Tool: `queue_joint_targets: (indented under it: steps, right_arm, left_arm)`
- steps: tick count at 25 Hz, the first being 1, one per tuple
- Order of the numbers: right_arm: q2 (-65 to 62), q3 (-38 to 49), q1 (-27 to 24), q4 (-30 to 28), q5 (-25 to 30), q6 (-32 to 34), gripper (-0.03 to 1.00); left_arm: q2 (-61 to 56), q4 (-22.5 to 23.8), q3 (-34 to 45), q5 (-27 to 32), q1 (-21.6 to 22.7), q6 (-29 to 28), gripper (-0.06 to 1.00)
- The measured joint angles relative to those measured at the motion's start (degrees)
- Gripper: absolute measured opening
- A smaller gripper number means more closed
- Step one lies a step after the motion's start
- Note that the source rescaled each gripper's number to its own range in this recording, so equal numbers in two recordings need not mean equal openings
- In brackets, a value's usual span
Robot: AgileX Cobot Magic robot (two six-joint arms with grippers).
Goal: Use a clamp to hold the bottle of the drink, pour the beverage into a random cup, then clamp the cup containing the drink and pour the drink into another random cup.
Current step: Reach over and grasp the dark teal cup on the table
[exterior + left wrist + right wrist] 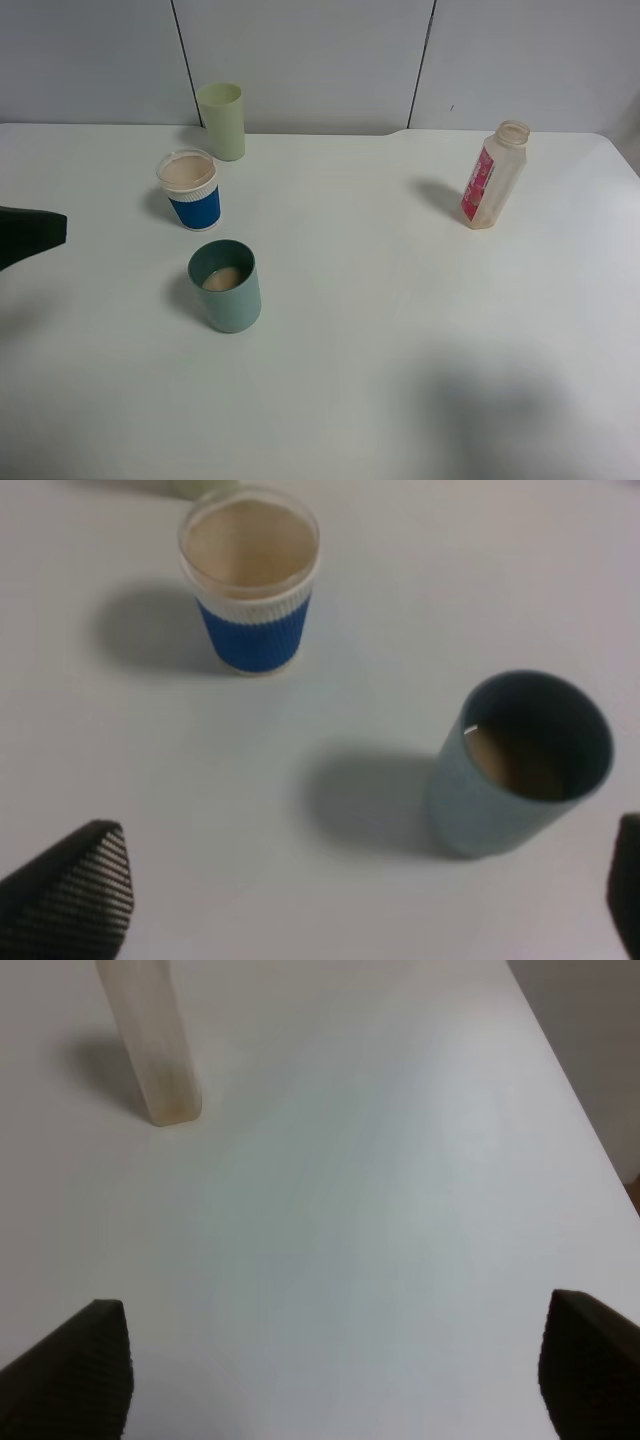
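The teal cup [226,286] stands upright left of the table's middle with a little beige beverage [222,279] in its bottom. Behind it stands the blue paper cup [190,189], beige inside. The bottle [493,176] with the red label stands upright and capless at the back right. Part of my left gripper [30,235] shows at the left edge, away from the cups. In the left wrist view, the left gripper [355,900] is open and empty, with the teal cup [520,765] and the paper cup [250,580] ahead. My right gripper [335,1370] is open and empty, short of the bottle [150,1040].
A pale yellow-green tumbler [222,120] stands upright at the back, behind the paper cup. The white table [400,330] ends at a grey panelled wall behind and at an edge on the right [590,1140]. A soft shadow lies on the table's front right.
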Motion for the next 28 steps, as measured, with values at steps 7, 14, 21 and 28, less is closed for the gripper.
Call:
queue_joint_targets:
  steps: [7,14,21,28]
  right_arm:
    - [0.00,0.00,0.00,0.00,0.00,0.00,0.67]
    - [0.00,0.00,0.00,0.00,0.00,0.00,0.67]
    - [0.00,0.00,0.00,0.00,0.00,0.00,0.67]
    - [0.00,0.00,0.00,0.00,0.00,0.00,0.67]
  left_arm:
    - [0.20,5.90,8.89,-13.76,-12.73,-10.47,0.84]
    - [2.66,17.30,14.58,-30.43,-24.86,-30.47,0.84]
    - [10.96,19.36,17.45,-39.66,-28.17,-33.14,0.84]
    - [23.83,27.35,18.35,-53.93,-30.68,-34.35,0.84]
